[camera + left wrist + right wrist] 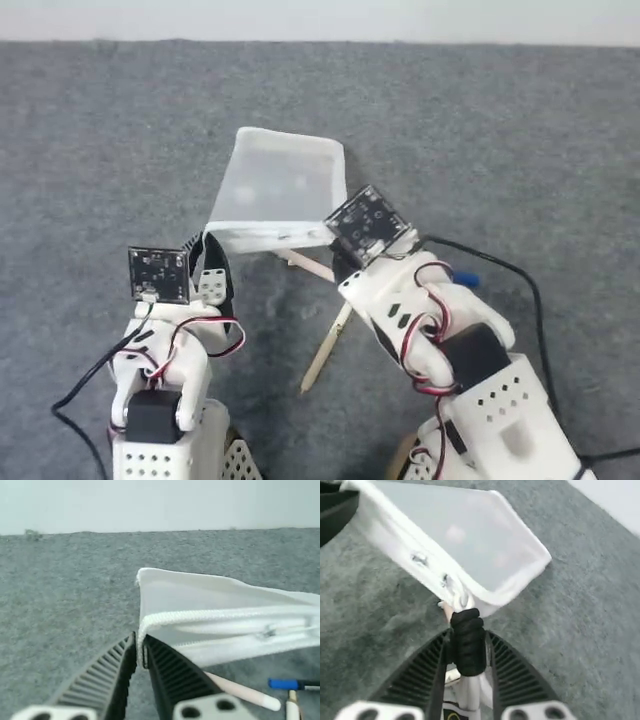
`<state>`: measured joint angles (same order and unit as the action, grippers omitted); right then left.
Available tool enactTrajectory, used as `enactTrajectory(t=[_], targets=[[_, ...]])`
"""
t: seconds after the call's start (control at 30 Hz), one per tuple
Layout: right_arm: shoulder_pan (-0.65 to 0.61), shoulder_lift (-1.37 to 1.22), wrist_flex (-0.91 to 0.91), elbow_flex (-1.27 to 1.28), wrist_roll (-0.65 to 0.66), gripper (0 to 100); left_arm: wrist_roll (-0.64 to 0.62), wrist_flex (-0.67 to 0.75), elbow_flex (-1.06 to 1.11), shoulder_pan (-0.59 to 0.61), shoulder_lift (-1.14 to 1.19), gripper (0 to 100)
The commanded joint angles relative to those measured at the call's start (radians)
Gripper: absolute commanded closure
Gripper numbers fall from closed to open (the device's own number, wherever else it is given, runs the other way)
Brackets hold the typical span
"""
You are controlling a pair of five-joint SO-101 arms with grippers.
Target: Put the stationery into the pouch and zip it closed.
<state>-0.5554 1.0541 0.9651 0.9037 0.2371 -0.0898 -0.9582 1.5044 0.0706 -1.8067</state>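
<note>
A translucent white pouch (280, 185) lies mid-table with its zipper edge raised toward the arms. My left gripper (140, 650) is shut on the pouch's (210, 595) near corner, by the end of the zipper. My right gripper (466, 645) is shut on the black grip of the pouch's zipper pull, joined to the zipper by a white cord loop. In the high view the left gripper (207, 245) is at the pouch's left corner. A cream pencil (325, 350) lies on the mat between the arms, and a blue pen (285, 683) lies nearby.
Grey felt mat (100, 150) covers the table, with a pale wall behind. Another light stick (310, 265) lies under the pouch's near edge. A blue tip (465, 278) shows beside the right arm. Black cables trail off both arms.
</note>
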Motion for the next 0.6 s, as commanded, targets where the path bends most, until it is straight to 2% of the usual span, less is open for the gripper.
enactTrajectory(t=[0.0,0.13,0.27,0.57], targets=[[0.073,0.004,-0.028,-0.014,-0.025,99.2,-0.026,-0.006,-0.071,0.029,-0.012,99],[0.110,0.004,-0.041,-0.014,-0.063,99.2,-0.023,-0.006,-0.071,0.040,-0.012,99],[0.150,0.004,-0.053,-0.012,-0.078,99.2,-0.028,-0.008,-0.088,0.117,-0.012,99],[0.150,0.004,-0.058,-0.012,-0.097,99.2,-0.023,-0.034,-0.091,0.092,-0.012,99]])
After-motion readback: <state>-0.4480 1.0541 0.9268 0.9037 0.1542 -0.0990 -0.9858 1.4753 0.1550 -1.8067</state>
